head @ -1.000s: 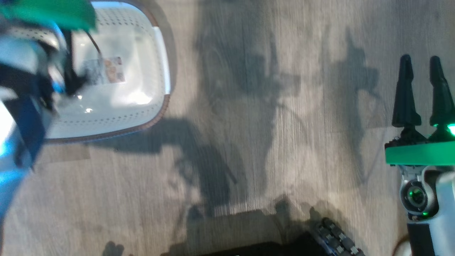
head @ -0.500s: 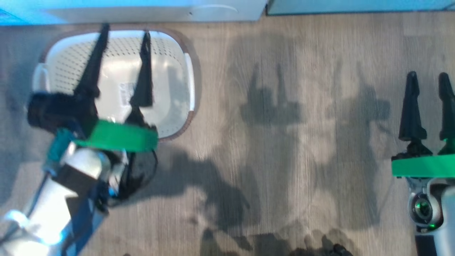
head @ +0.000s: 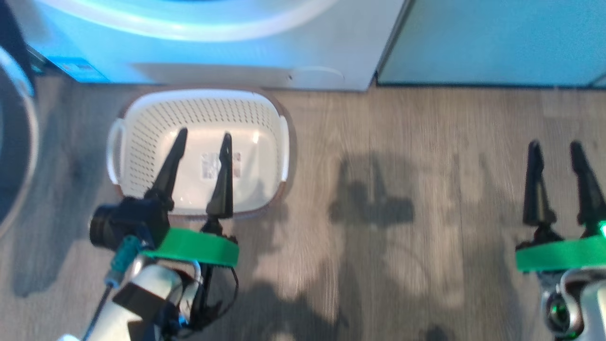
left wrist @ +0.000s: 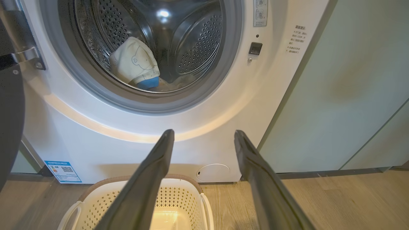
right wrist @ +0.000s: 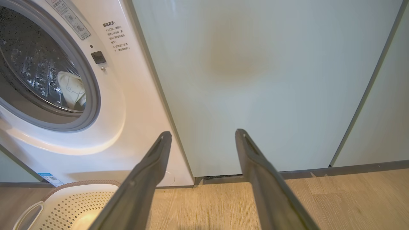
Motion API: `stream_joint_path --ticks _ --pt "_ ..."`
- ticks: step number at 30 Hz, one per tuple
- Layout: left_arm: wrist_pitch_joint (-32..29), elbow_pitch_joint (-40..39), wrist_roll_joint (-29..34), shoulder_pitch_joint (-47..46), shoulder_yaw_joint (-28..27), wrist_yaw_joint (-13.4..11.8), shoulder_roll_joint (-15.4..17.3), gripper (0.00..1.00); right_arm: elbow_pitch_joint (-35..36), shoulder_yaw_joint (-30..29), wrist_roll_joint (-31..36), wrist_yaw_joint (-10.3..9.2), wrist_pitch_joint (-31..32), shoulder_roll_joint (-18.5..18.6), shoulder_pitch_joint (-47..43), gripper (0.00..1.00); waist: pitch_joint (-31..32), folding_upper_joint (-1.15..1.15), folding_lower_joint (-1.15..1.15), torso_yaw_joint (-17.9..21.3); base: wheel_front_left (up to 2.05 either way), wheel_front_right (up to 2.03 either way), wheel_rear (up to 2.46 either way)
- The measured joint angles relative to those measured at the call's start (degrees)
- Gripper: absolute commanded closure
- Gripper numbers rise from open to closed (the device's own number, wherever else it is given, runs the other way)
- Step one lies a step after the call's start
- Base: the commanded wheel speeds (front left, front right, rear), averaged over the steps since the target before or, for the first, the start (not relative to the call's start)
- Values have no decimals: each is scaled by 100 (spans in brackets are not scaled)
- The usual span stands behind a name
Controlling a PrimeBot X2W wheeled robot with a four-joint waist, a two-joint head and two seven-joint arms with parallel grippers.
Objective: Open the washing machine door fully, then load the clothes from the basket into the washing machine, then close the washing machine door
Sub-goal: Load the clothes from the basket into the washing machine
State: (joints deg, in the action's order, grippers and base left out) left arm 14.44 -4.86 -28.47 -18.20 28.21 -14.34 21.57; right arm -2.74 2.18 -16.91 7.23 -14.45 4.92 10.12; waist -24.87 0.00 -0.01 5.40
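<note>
Cream clothes (left wrist: 134, 64) lie inside the washer (left wrist: 96, 143) ahead of the left tool (head: 204, 133), open and empty over the bare basket (head: 142, 137), right tool (head: 555, 143) open too; shutting the door (left wrist: 9, 105) at its left may pinch cloth near the mouth or clip the basket.

Home laundry corner: washing machine (left wrist: 96, 143), basket (head: 142, 142), cabinets (right wrist: 255, 80)

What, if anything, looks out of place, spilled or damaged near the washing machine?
Nothing stands out. The clothes lie inside the washing machine, the basket stands upright and empty on the floor, and the washing machine door hangs open.
</note>
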Motion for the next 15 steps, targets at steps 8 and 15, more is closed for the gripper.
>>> stream_joint_path --ticks 8,15 --pt "16 265 179 524 -22 0 -355 0 -90 1 115 0 2 0 -544 0 668 0 0 -206 0 0 0" --pt "16 598 283 909 -53 0 -525 0 -60 -66 260 0 89 -45 -991 0 1195 0 0 -360 0 0 0"
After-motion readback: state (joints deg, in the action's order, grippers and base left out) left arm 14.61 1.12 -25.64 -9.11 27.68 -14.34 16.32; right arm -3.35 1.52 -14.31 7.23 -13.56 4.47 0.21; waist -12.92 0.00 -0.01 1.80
